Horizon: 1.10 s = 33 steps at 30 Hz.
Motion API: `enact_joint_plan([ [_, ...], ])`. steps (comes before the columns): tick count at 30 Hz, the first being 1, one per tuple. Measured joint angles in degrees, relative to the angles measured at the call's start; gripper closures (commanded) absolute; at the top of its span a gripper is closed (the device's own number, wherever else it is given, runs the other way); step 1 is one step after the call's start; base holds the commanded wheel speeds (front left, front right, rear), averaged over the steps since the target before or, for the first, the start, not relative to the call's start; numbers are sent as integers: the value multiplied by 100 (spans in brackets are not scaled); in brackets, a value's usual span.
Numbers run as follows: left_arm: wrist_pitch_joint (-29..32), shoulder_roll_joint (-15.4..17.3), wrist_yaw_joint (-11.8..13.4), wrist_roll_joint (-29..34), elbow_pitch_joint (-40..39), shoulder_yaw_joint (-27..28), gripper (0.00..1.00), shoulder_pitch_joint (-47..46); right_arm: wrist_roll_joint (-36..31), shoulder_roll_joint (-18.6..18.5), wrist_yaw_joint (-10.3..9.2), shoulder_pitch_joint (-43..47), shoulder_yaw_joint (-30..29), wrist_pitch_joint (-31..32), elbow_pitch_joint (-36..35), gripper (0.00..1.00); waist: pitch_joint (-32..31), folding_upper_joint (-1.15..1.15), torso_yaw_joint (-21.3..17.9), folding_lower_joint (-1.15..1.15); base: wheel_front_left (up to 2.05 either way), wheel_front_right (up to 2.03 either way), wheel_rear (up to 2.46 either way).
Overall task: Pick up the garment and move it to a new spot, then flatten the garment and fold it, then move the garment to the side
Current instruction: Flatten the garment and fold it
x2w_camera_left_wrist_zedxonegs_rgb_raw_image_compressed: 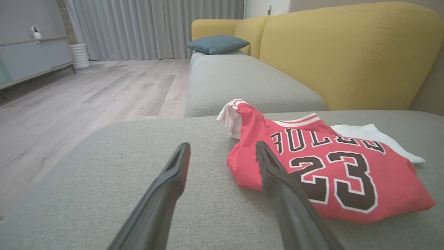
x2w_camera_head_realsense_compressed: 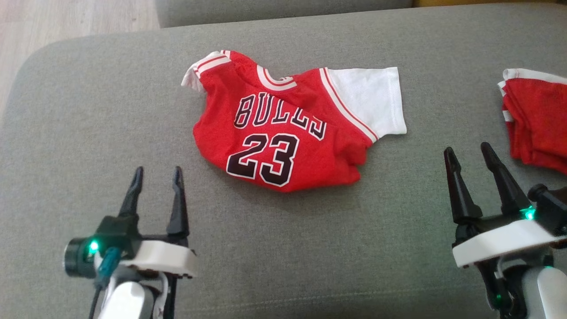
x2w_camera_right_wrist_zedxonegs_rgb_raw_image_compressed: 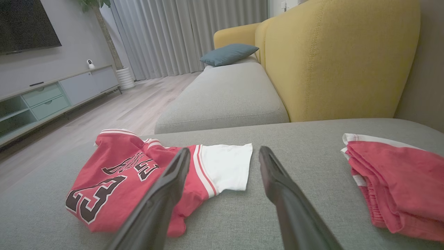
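The garment (x2w_camera_head_realsense_compressed: 288, 128) is a small red jersey with white sleeves, "BULLS" and "23" on its front, lying crumpled on the grey cushion (x2w_camera_head_realsense_compressed: 88, 110). It also lies ahead and right in the left wrist view (x2w_camera_left_wrist_zedxonegs_rgb_raw_image_compressed: 329, 170) and ahead and left in the right wrist view (x2w_camera_right_wrist_zedxonegs_rgb_raw_image_compressed: 138, 177). My left gripper (x2w_camera_head_realsense_compressed: 156, 175) hovers open near the cushion's front, left of the garment and apart from it, its tips (x2w_camera_left_wrist_zedxonegs_rgb_raw_image_compressed: 222, 152) empty. My right gripper (x2w_camera_head_realsense_compressed: 468, 153) is open too, to the garment's right, with nothing between its fingers (x2w_camera_right_wrist_zedxonegs_rgb_raw_image_compressed: 222, 156).
A second red and white cloth (x2w_camera_head_realsense_compressed: 536, 124) lies folded at the cushion's right edge (x2w_camera_right_wrist_zedxonegs_rgb_raw_image_compressed: 392, 180). Behind stand another grey seat (x2w_camera_left_wrist_zedxonegs_rgb_raw_image_compressed: 242, 83), a yellow sofa back (x2w_camera_left_wrist_zedxonegs_rgb_raw_image_compressed: 347, 52) and a blue pillow (x2w_camera_left_wrist_zedxonegs_rgb_raw_image_compressed: 216, 43). Wooden floor (x2w_camera_left_wrist_zedxonegs_rgb_raw_image_compressed: 86, 97) lies off the cushion's left edge.
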Motion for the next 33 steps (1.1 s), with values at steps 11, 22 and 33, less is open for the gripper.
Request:
enact_joint_plan([
  [11, 904, -302, -732, -412, 1069, -478, 0, -1418, 13, 3, 0, -24, 16, 25, -100, 0, 443, 0, -8, 0, 0, 0, 0],
  [22, 1511, -543, -888, -1184, 2905, -224, 8, -2246, 160, 2, 0, -250, 60, -32, -11, 0, 836, 0, -189, 0, 0, 0, 0],
  [33, 746, -385, -948, -735, 2319, -521, 100, -2270, 216, 24, 0, -247, -38, -113, 80, 0, 694, 0, -174, 0, 0, 0, 0],
])
